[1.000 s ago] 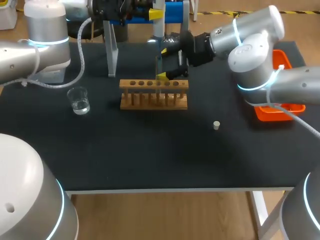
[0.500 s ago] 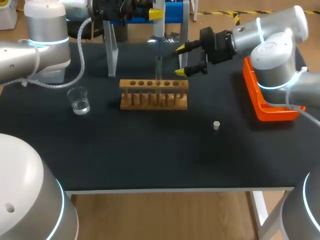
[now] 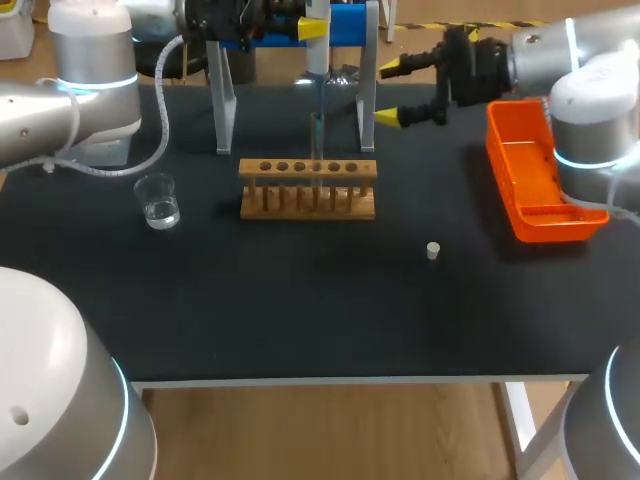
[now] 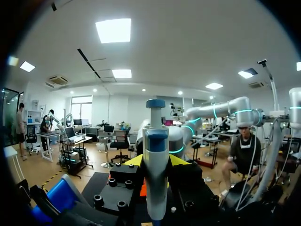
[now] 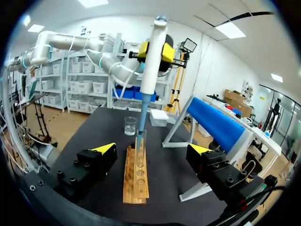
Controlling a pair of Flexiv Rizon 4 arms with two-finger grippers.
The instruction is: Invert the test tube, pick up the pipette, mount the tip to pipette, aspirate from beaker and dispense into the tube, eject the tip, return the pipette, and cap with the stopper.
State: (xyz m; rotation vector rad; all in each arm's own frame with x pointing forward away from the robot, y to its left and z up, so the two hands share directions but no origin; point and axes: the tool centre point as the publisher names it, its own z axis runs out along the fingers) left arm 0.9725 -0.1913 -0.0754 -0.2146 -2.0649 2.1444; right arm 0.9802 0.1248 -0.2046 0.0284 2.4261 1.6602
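My left gripper (image 3: 312, 28) is shut on the white pipette with the blue cap (image 4: 155, 160) and holds it upright above the wooden rack (image 3: 308, 188). The pipette's blue tip (image 3: 317, 100) points down into the mouth of the glass test tube (image 3: 316, 135), which stands in the rack. My right gripper (image 3: 392, 92) hangs open and empty at the back right of the rack; in its own view the right gripper (image 5: 153, 148) faces the rack (image 5: 135, 181), the tube (image 5: 140, 146) and the pipette (image 5: 151, 61). A beaker with water (image 3: 158, 200) stands left of the rack. A small white stopper (image 3: 432, 250) lies to the rack's front right.
The pipette stand (image 3: 366, 95), with grey legs and a blue bar, stands behind the rack. An orange tray (image 3: 545, 215) sits at the right edge of the table. A small white box (image 5: 158, 117) lies beyond the rack in the right wrist view.
My right gripper, open throughout, has drawn away from the rack and the tube, up and to the right towards the back. The left arm and pipette have stayed put.
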